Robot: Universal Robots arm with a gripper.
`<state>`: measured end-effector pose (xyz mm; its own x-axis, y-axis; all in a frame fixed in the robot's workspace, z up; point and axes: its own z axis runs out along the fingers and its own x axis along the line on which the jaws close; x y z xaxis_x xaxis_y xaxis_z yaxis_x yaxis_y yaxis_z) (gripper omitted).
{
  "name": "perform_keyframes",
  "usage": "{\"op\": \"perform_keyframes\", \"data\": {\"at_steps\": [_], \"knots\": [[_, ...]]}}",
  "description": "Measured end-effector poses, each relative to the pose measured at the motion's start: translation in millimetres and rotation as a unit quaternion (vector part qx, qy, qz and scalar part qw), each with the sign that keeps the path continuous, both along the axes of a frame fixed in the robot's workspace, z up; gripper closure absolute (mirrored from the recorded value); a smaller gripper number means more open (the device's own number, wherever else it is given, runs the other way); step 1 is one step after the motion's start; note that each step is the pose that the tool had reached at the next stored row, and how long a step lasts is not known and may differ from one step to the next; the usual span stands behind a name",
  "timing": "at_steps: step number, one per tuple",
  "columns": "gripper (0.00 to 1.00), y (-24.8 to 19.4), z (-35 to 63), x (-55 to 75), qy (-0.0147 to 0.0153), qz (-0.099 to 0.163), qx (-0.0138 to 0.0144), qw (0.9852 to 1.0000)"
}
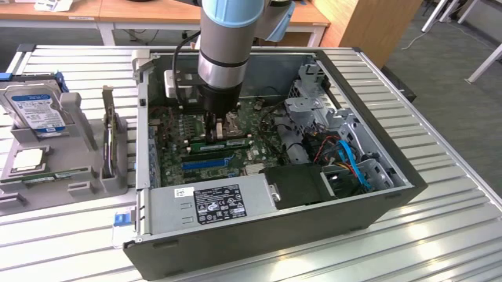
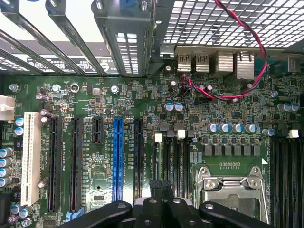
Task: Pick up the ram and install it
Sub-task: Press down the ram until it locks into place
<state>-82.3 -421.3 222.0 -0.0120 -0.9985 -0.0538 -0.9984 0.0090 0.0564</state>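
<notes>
"What was in the big black box?"

"The computer case (image 1: 368, 197) lay open on the striped metal worktop (image 1: 447, 235). Inside it sat the green motherboard (image 1: 235, 163), a gray power box (image 1: 220, 202) with a black and white label, and some blue cables (image 1: 357, 167) near the corner on the exterior view's right."

"And the gray holder beside it?"

"The gray holder (image 1: 86, 189) stood on the exterior view's left of the case. A hard drive (image 1: 35, 108) stood up in it. A flat card (image 1: 108, 126) stood on its edge in a slot. A square chip (image 1: 27, 160) lay flat in a little pocket."

"What did the hand do?"

"The hand (image 1: 222, 132) was down inside the case, over the motherboard. It was squeezed shut, with its black fingers (image 2: 154, 184) pressed close together. The tips were right at the ram (image 1: 206, 143). I could not tell if they pinched it or just pushed on it."

"How did the ram look?"

"It was a long, thin, green stick. It lay along the black memory slots, in the middle of the motherboard, just below the hand."

"What did the camera on the wrist see?"

"It saw the hand (image 2: 160, 186) over the long black slots, between a blue slot (image 2: 117, 159) and the silver chip socket (image 2: 232, 190). A white slot (image 2: 30, 156) sat well apart from it."
</notes>
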Motion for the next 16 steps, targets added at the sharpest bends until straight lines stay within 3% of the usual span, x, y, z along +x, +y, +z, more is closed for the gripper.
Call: {"op": "perform_keyframes", "data": {"at_steps": [16], "knots": [[0.90, 0.2, 1.3, 0.2, -0.0005, 0.000, 0.0007, 1.0000]]}}
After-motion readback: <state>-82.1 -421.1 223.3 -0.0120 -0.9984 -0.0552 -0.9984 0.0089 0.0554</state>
